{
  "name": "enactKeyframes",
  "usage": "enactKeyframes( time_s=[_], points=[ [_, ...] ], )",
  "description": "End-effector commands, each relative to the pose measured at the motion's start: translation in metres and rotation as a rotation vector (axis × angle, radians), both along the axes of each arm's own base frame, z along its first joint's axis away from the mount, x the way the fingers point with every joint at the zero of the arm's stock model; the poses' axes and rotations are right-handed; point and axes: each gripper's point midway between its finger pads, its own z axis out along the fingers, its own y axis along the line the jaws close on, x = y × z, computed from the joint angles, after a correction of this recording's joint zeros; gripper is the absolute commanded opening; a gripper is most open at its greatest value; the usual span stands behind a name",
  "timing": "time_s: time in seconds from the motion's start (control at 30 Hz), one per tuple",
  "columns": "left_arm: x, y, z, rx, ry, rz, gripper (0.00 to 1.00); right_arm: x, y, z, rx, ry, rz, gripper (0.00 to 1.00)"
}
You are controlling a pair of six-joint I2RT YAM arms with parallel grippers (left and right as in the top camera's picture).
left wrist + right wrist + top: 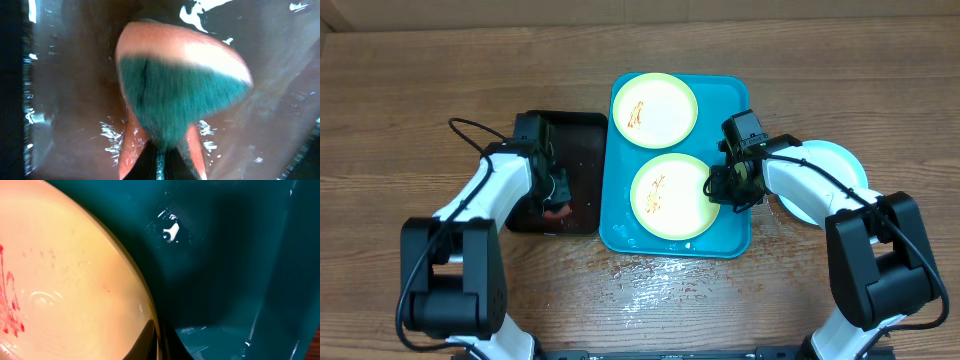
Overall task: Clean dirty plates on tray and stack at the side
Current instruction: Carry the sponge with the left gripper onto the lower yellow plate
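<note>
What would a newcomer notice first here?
The bright turquoise tray sits mid-table, carrying two yellow-green rimmed plates streaked with red-brown sauce, the far plate and the near plate. To its left, the left claw holds a green and orange sponge down in the black tray, while the right claw sits at the near plate's right edge.
</note>
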Motion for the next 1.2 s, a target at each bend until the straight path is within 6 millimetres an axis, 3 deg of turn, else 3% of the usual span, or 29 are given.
enactKeyframes(
  time_s=[0.0,0.1,0.4,0.5,0.6,0.7,0.87,1.03,1.17],
  points=[
    [-0.011,-0.005,-0.016,-0.017,0.080,-0.025,0.04,0.000,-0.014,-0.005,-0.073,-0.003,-0.034,0.04],
    [-0.001,-0.005,0.005,-0.013,0.066,-0.025,0.04,0.000,-0.014,-0.005,-0.073,-0.002,-0.034,0.04],
    [0.040,-0.013,0.115,-0.021,-0.076,-0.042,0.04,0.000,-0.014,-0.005,-0.073,-0.002,-0.034,0.04],
    [0.048,-0.019,0.142,-0.023,-0.115,-0.057,0.04,0.000,-0.014,-0.005,-0.073,-0.003,-0.034,0.04],
    [0.052,-0.019,0.152,0.013,-0.137,-0.066,0.04,0.000,-0.014,-0.005,-0.073,-0.002,-0.034,0.04],
    [0.053,-0.015,0.149,0.068,-0.134,-0.072,0.04,0.000,-0.014,-0.005,-0.073,-0.002,-0.034,0.04],
    [0.045,-0.036,0.147,0.038,-0.104,-0.120,0.04,0.000,-0.014,-0.005,-0.073,-0.002,-0.034,0.04],
    [0.043,-0.103,0.152,-0.150,-0.132,-0.213,0.04,0.000,-0.014,-0.005,-0.073,-0.003,-0.034,0.04],
    [0.045,-0.152,0.150,-0.201,-0.175,-0.258,0.04,0.000,-0.014,-0.005,-0.073,-0.002,-0.034,0.04]
  ],
)
